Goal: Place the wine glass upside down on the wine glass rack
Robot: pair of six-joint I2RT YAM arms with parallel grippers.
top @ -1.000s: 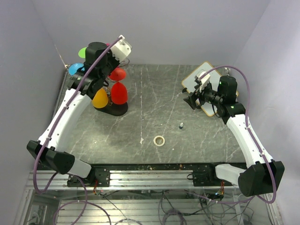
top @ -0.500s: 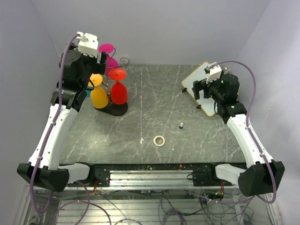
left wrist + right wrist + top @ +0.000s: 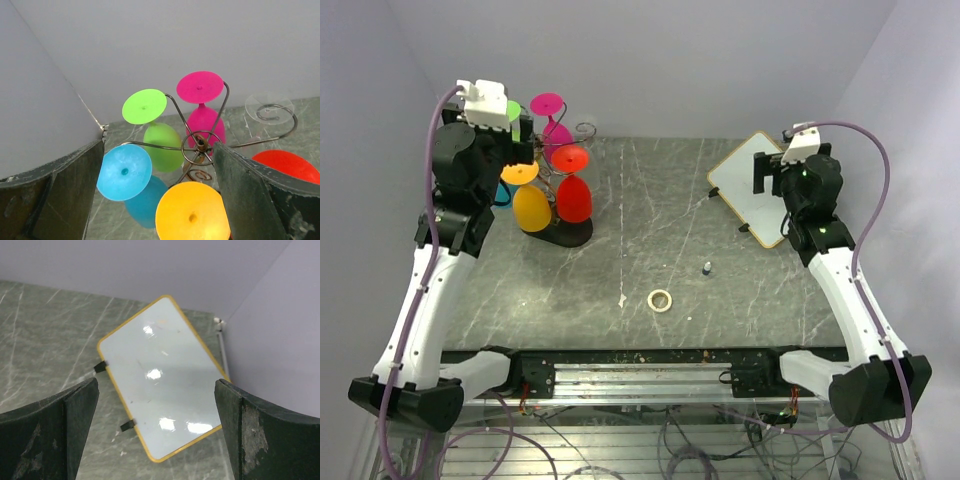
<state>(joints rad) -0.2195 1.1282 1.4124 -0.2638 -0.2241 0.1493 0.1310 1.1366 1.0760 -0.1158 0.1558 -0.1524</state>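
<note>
The wine glass rack [image 3: 564, 232] stands at the table's far left, its wire hub [image 3: 199, 145] seen from above in the left wrist view. Several coloured wine glasses hang on it upside down: orange [image 3: 192, 215], blue [image 3: 124, 172], green [image 3: 144, 106], magenta [image 3: 200, 86] and red [image 3: 287, 165]. From the top view I see the orange glass [image 3: 532, 207] and the red one [image 3: 574, 198]. A faint clear foot [image 3: 269, 107] rests on one spiral arm. My left gripper [image 3: 159, 150] hovers open above the rack, holding nothing. My right gripper [image 3: 156, 385] is open over the whiteboard.
A yellow-framed whiteboard [image 3: 750, 195] lies at the far right, under the right gripper. A roll of tape [image 3: 660, 300] and a small dark object [image 3: 706, 267] lie near the table's middle. Walls close in behind and beside the rack.
My left gripper opened and pulled up and left, away from the rack, leaving the clear glass hanging there. My right gripper opened wider and moved up and right over the whiteboard.
</note>
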